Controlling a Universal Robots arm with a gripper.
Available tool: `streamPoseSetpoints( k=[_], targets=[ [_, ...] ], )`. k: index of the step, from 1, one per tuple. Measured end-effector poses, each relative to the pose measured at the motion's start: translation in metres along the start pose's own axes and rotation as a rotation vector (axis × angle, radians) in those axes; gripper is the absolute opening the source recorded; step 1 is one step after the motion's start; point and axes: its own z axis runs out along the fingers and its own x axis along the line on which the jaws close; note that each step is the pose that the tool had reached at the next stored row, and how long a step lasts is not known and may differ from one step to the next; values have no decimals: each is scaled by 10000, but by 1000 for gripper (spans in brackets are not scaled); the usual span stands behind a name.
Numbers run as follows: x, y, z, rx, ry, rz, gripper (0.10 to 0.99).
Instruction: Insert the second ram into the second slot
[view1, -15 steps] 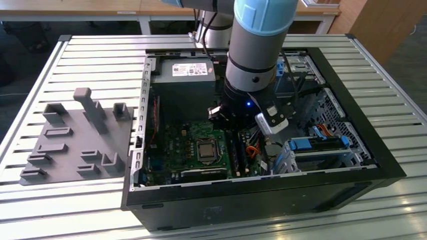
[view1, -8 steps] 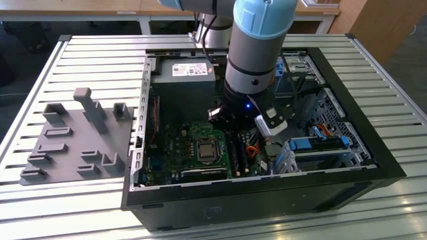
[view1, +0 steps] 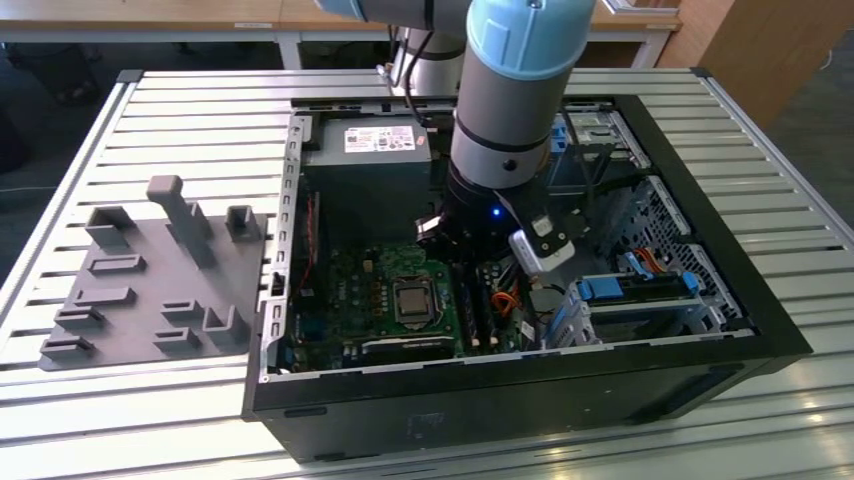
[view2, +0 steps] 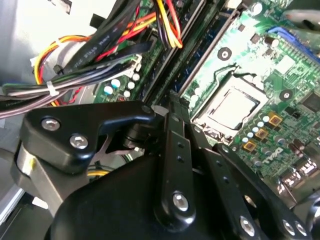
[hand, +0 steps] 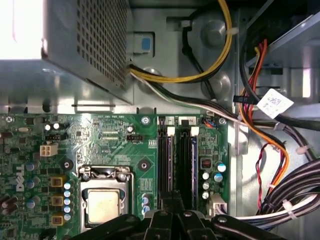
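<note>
My gripper (view1: 466, 262) reaches down into the open computer case (view1: 747, 300), just over the motherboard (hand: 110, 145). In both wrist views its fingertips (hand: 172, 199) (view2: 172, 100) are pressed together, with nothing visible between them. Two dark parallel memory slots (hand: 166, 155) (hand: 188, 155) with white latches at their far ends run beside the processor socket (hand: 102, 200). The shut fingers hang over these slots, about between the two. The same slots (view1: 483, 310) show in the exterior view. The second ram is hidden; I cannot tell whether a stick sits in either slot.
Bundles of coloured cables (hand: 270, 150) crowd the drive-bay side of the slots. The power supply box (view1: 367, 150) sits at the case's far end. Blue drive-bay clips (view1: 627, 290) are at the exterior view's right. A grey fixture tray (view1: 147, 280) lies outside the case on the slatted table.
</note>
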Motion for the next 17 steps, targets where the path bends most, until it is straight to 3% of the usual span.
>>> streamPoseSetpoints(
  k=[3, 17],
  targets=[
    [2, -3, -81, 32, 9, 1, 106],
    [5, 0, -293, 33, 25, -3, 106]
  ],
)
